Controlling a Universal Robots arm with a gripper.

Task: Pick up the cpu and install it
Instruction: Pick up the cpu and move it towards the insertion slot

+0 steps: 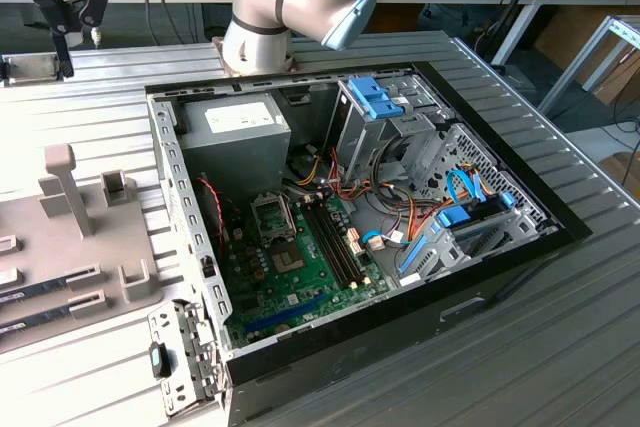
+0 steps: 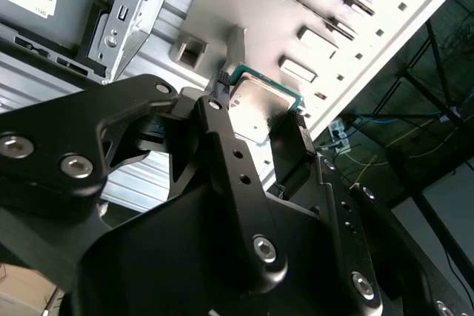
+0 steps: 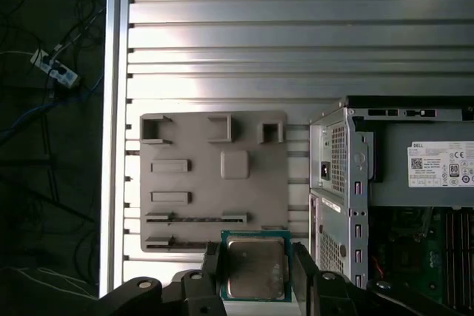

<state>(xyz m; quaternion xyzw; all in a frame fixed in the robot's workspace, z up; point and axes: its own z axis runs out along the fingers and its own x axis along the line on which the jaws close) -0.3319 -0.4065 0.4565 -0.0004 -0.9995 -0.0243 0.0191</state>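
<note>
Two black metal fingers (image 3: 302, 270) pinch the cpu (image 3: 255, 268) by opposite edges. They are closed onto it rather than spread, as both wrist views show. The cpu is a small flat square with a dull silver-grey metal top framed by a thin green rim. Its top faces back towards the wrist, and its other two edges are free.

The gripper (image 2: 258, 112) is matte black and angular, its linkage studded with bolt heads. Behind the chip in the first wrist view lies a grey moulded fixture plate (image 3: 215, 183), smooth, with rectangular pockets, narrow slots and a raised square pad. The chip overlaps the plate's edge there.

In the exterior view the gripper (image 1: 80, 47) hangs at about ten o'clock from the open computer case (image 1: 180, 187), well apart from it and raised above the ribbed aluminium table (image 1: 560, 327). The plate (image 1: 80, 237) sits at nine o'clock from the case, just beside its perforated steel wall. Inside the case, the boxy grey power supply (image 1: 235, 127) fills the eleven o'clock corner. The square socket (image 1: 272, 215) on the green motherboard (image 1: 300, 267) lies uncovered, with cables bunched towards three o'clock.
</note>
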